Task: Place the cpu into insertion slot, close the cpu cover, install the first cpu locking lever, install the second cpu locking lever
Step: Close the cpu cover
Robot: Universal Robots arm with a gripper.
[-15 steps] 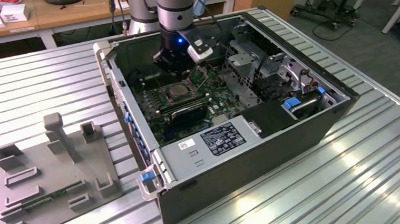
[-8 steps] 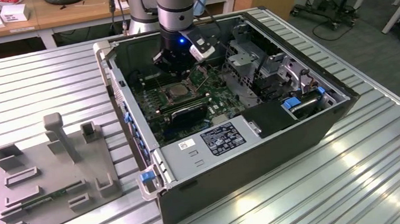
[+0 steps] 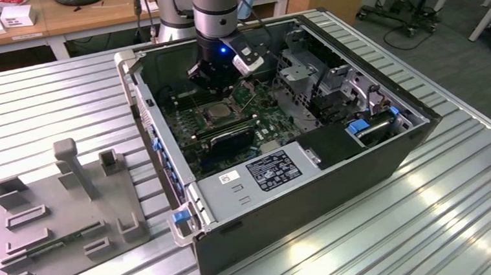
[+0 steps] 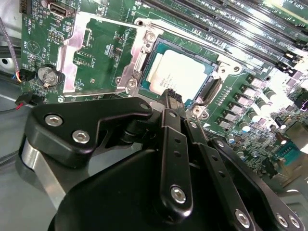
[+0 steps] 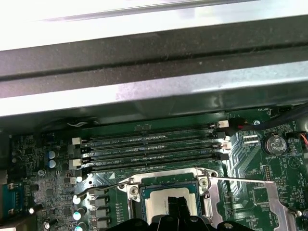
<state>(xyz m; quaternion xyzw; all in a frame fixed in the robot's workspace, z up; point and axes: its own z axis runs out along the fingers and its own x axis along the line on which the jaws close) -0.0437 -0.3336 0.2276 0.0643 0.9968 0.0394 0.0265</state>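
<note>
The cpu [image 4: 185, 72] [image 5: 159, 204] [image 3: 218, 111], a dull silver square, lies flat inside the insertion slot [image 4: 144, 53] [image 5: 136, 191] on the green motherboard. The cpu cover [image 4: 69, 48] [image 5: 272, 202], a silvery windowed frame, is swung open and rests on the board beside the socket. Two thin wire levers [image 5: 240, 180] [image 5: 103, 187] stand loose on either side of the socket. My gripper [image 4: 174, 98] [image 5: 175, 207] [image 3: 219, 94] hovers just above the cpu's near edge, its black fingers shut with nothing between them.
Long black memory slots [image 5: 149, 144] [image 4: 231, 19] run beside the socket. A coin battery [image 5: 274, 143] sits past the open cover. The case walls [image 3: 318, 191] and a drive cage [image 3: 329, 86] hem in the board. A grey fixture plate [image 3: 61, 215] lies on the table.
</note>
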